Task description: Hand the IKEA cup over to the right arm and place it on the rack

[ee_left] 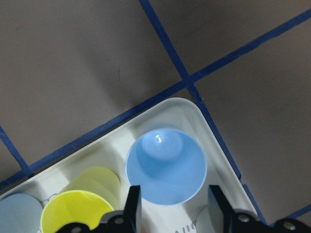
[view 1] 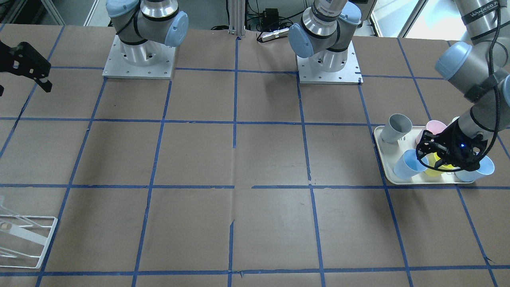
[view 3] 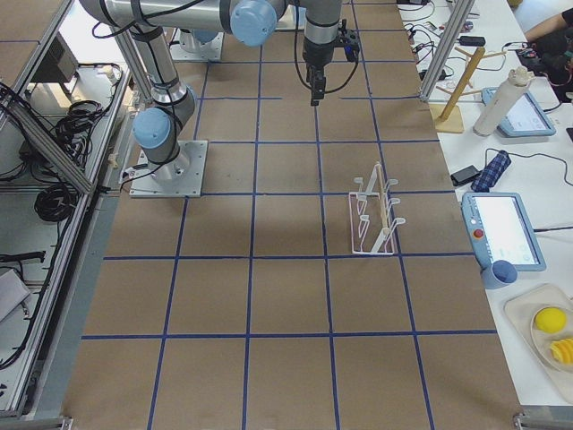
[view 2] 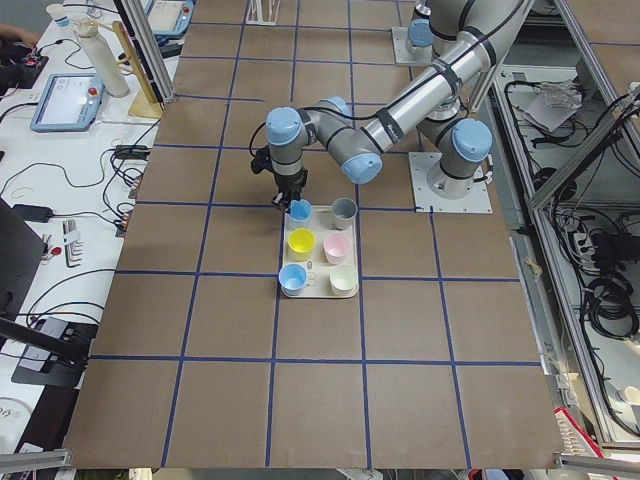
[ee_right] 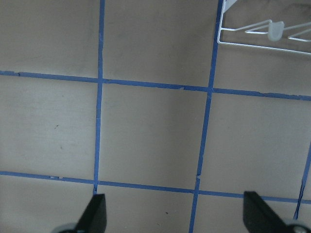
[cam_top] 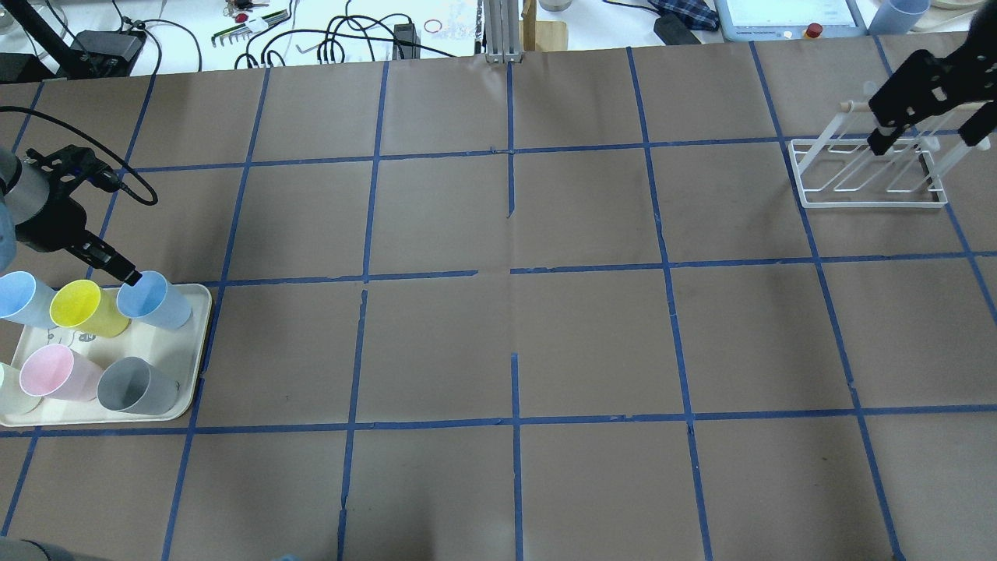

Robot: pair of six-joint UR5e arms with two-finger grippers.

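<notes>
Two pale blue IKEA cups stand on the cream tray (cam_top: 199, 352). The one at the tray's corner nearest the table's middle (cam_top: 153, 301) also shows in the left wrist view (ee_left: 166, 165), the front view (view 1: 405, 164) and the left side view (view 2: 300, 209). My left gripper (ee_left: 173, 190) is open, its fingers above that cup, and is not closed on it; it also shows from overhead (cam_top: 128, 274). My right gripper (cam_top: 925, 144) hangs open and empty high over the table beside the white wire rack (cam_top: 868, 178), and its wrist view sees the rack's edge (ee_right: 265, 31).
The second blue cup (cam_top: 19, 298), a yellow cup (cam_top: 82, 306), a pink cup (cam_top: 48, 372), a grey cup (cam_top: 139, 386) and a pale cup at the frame edge share the tray. The brown paper table carries a blue tape grid. Cables and tools lie beyond the far edge.
</notes>
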